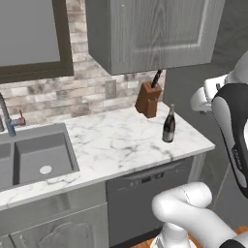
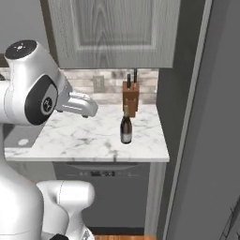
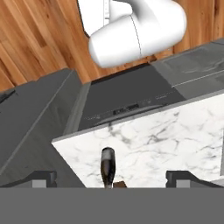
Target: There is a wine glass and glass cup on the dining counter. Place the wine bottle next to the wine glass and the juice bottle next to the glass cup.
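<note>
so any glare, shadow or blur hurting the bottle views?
Left base view: wine bottle is sharp, lit evenly, with only a faint shadow at its foot. Right base view: the same, no glare. Hand view: strongly foreshortened from above, the bottle cut off by the lower edge.

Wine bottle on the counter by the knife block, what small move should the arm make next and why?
Probably lower the open gripper straight toward the wine bottle. In the hand view the bottle's top sits between the spread jaws but untouched, and it stands upright beside the knife block, so closing in on the neck comes first.
</note>
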